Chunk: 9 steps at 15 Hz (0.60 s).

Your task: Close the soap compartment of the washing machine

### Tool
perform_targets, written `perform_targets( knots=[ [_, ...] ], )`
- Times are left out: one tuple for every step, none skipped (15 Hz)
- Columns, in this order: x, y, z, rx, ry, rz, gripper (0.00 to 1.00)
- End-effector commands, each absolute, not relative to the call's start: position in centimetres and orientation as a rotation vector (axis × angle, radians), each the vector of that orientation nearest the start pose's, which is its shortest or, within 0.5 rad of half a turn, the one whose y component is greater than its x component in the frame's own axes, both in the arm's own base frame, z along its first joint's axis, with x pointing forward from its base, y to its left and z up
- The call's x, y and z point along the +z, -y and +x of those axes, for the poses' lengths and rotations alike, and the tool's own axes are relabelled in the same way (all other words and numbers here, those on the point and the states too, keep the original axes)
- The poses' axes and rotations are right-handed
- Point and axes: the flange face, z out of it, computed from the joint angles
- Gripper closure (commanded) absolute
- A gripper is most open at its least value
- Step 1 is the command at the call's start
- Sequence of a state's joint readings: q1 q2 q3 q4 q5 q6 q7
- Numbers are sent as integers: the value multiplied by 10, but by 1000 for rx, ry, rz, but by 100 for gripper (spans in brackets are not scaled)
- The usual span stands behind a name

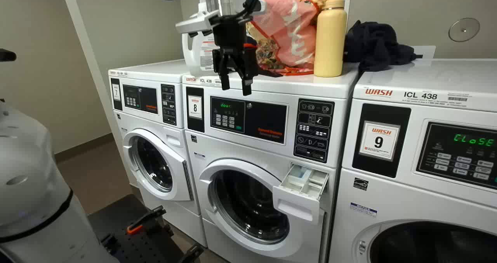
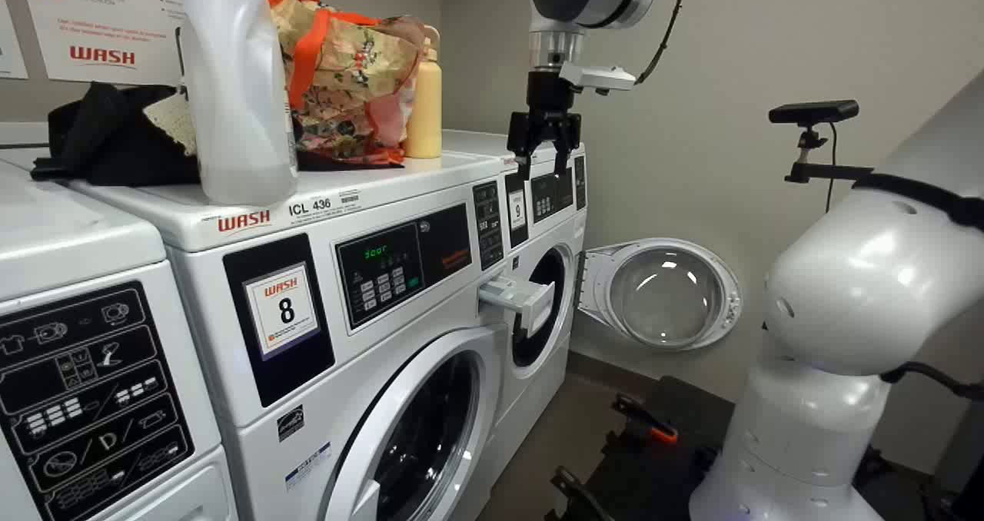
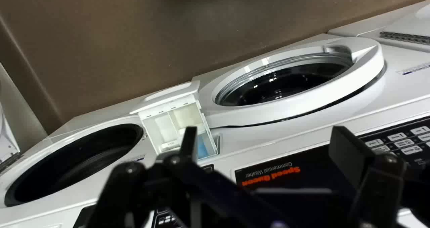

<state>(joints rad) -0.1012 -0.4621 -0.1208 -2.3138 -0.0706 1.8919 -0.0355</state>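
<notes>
The soap compartment [image 1: 296, 205] is a white drawer pulled out of the washing machine [image 1: 248, 148], its tray sections showing from above. It also shows in an exterior view [image 2: 538, 310] and in the wrist view [image 3: 168, 97], left of the round door, with a blue section inside. The washing machine is the white front-loader with the "8" placard, also in an exterior view [image 2: 254, 490]. My gripper [image 1: 236, 89] is open and empty, pointing down, in front of the machine's top edge and above the drawer, apart from it. It also shows in an exterior view [image 2: 542, 171] and the wrist view [image 3: 263, 137].
A detergent jug [image 1: 200, 51], a bag [image 1: 291, 34] and a yellow bottle [image 1: 330, 42] stand on top of the machine. Machine 9 [image 1: 396, 193] adjoins it; its round door [image 2: 661, 294] stands open. Another machine [image 1: 155, 117] adjoins the opposite side.
</notes>
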Motion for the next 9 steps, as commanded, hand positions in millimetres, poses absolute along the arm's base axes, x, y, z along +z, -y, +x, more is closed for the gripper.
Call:
perform_targets(
  knots=[
    [521, 102, 405, -55, -244, -3149, 0],
    [521, 102, 405, -55, -244, -3149, 0],
    [521, 102, 405, -56, -244, -3149, 0],
    [521, 102, 405, -56, -244, -3149, 0],
    [515, 106, 406, -43, -260, -3142, 0],
    [505, 112, 405, -37, -295, -3141, 0],
    [497, 118, 404, -33, -320, -3131, 0],
    [487, 126, 402, -27, -361, -3106, 0],
    [477, 135, 399, -25, -409, -3092, 0]
  ],
)
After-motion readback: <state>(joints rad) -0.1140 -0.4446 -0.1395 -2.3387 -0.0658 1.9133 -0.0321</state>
